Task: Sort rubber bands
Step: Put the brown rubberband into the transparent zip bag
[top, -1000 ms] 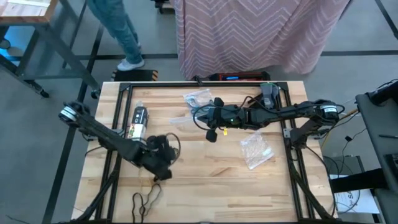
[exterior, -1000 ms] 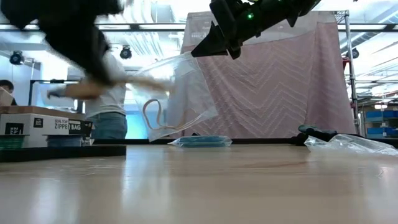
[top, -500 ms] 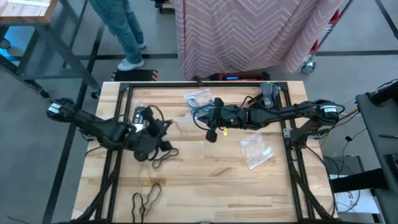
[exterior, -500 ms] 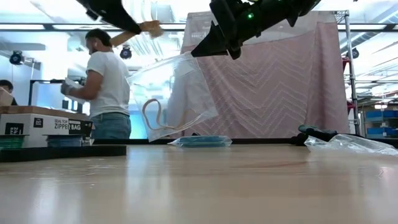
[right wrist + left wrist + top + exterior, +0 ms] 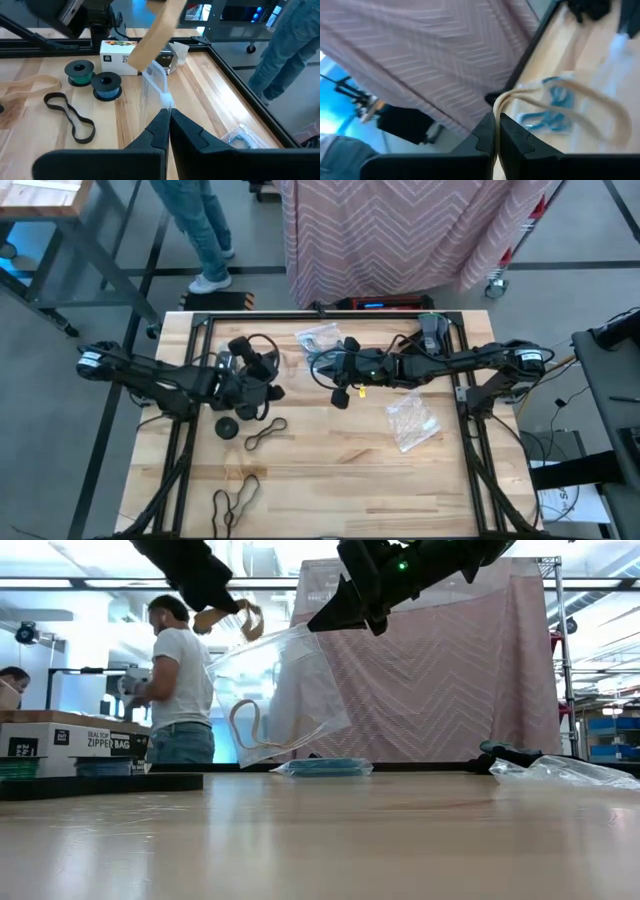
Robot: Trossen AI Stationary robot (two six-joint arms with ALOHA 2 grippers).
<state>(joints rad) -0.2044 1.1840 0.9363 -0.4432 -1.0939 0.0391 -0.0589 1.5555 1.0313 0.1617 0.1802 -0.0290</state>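
Observation:
My left gripper point(image 5: 226, 610) is raised above the table's left half and is shut on a tan rubber band point(image 5: 246, 620); it also shows in the high view point(image 5: 272, 391). My right gripper point(image 5: 345, 612) is at the table's far middle, shut on a clear plastic bag point(image 5: 285, 690) that hangs below it with another tan band point(image 5: 248, 726) inside. The left gripper's band hangs just left of the bag's top. Two black bands point(image 5: 265, 431) point(image 5: 235, 500) lie flat on the table. My left gripper pinches the tan band point(image 5: 496, 107) between its two shut fingers, both strands of the loop pressed together. The rest of the loop point(image 5: 600, 107) stands free beyond the fingertips, slack and lifted clear of the table. My right gripper pinches the clear bag's top edge point(image 5: 161, 98) between its two fingers. The bag hangs below the fingers, clear of the table, bulging open on the side toward the left gripper.
A box of zipper bags point(image 5: 135, 52), a green roll point(image 5: 80, 70) and a blue roll point(image 5: 106, 83) stand at the left. A bag holding blue bands point(image 5: 318, 337) lies at the far edge, another clear bag point(image 5: 410, 421) at the right. A person point(image 5: 180, 680) stands beyond the table.
My left gripper has gone up from the table's near left and toward the far edge, carrying the tan band up to the hanging bag's top. It has stayed shut on the band.

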